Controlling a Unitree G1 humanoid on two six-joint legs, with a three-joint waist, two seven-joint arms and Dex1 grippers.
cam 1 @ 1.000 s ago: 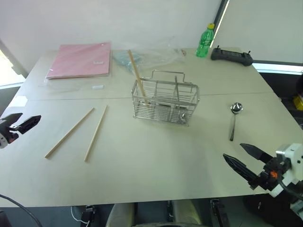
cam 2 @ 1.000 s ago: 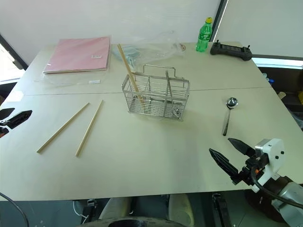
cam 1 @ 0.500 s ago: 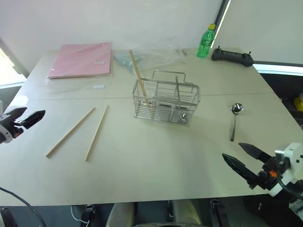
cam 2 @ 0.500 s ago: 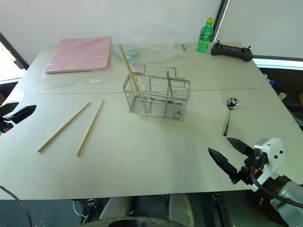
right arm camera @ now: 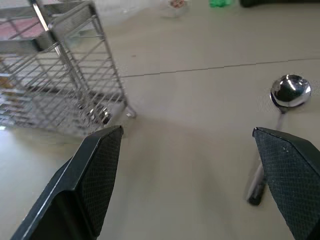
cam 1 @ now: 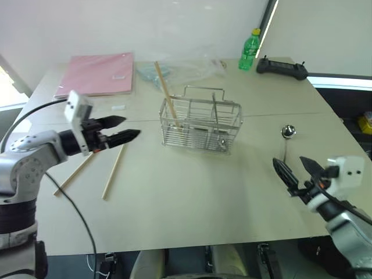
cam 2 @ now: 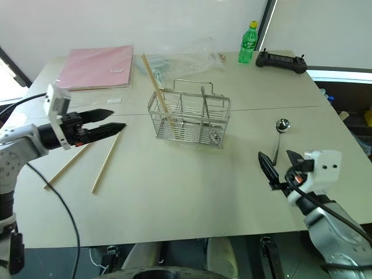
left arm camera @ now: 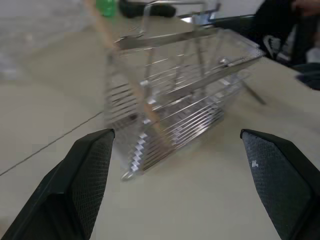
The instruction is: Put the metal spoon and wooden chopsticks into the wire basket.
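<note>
The wire basket [cam 1: 201, 125] stands mid-table with one of the wooden chopsticks [cam 1: 165, 88] leaning out of its left end. Two more wooden chopsticks [cam 1: 111, 174] lie side by side on the table left of it. My left gripper [cam 1: 132, 126] hovers open over their far ends, pointing at the basket [left arm camera: 185, 95]. The metal spoon [cam 2: 281, 131] lies right of the basket, bowl away from me. My right gripper [cam 1: 289, 161] is open just short of the spoon's handle, and the spoon [right arm camera: 287, 92] shows between its fingers.
A pink folder [cam 1: 96, 74] lies at the back left, with a clear plastic bag [cam 1: 186, 67] behind the basket. A green bottle [cam 1: 250, 50] and a black controller [cam 1: 282, 68] sit at the back right. The table's right edge runs close to the right arm.
My left gripper swung from the table's left edge rightward to above the two lying chopsticks, turning toward the basket. The right gripper moved forward toward the spoon's handle.
</note>
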